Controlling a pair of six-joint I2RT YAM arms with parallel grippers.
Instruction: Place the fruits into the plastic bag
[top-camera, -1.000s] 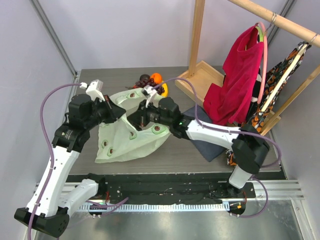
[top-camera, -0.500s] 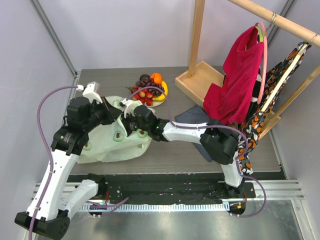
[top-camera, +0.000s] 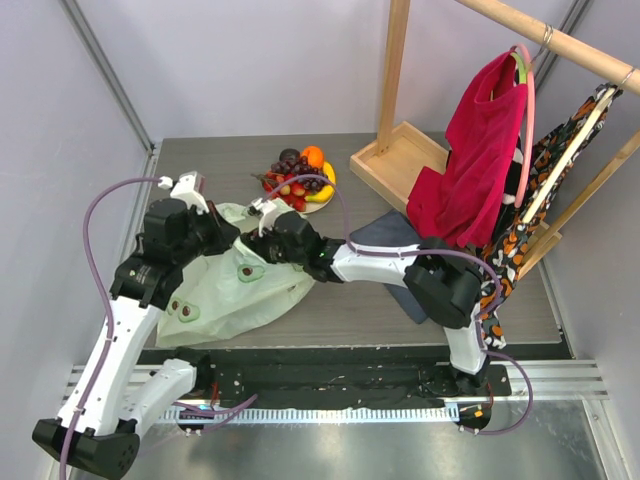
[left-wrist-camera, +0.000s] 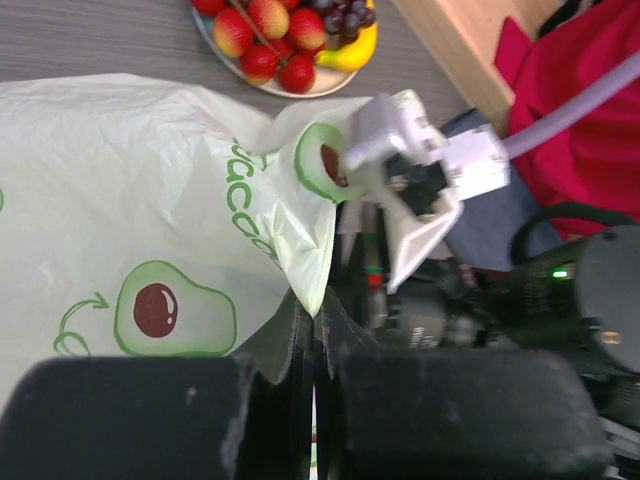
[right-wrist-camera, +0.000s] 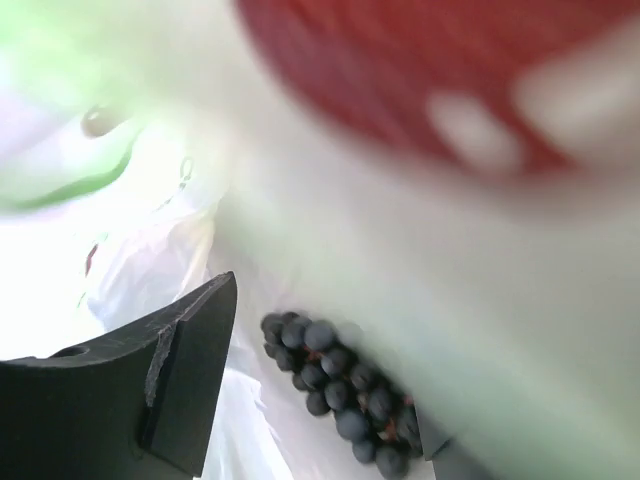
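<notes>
1. The bag (top-camera: 235, 290) is lying crumpled on the surface (top-camera: 360, 312) in front of the left arm, with its mouth facing the plate (left-wrist-camera: 262, 88).
2. The left pincer (left-wrist-camera: 317, 325) is clenching on the bag's edge at the mouth, and the film is sitting pinched between its 2 fingers.
3. The right arm is reaching across to the bag's mouth.
4. The right pincer (right-wrist-camera: 322, 365) is released, its jaws standing wide apart amid pale film.
5. 1 bunch of grapes (right-wrist-camera: 335, 392) is lying on the film between those jaws, apart from the finger on the left of the right wrist view.
6. A red shape (right-wrist-camera: 430, 70) is filling the top of the right wrist view, too blurred to identify.
7. The other fruits (top-camera: 300, 178) are sitting on the plate just beyond the bag, among them strawberries, a banana and an orange.
</notes>
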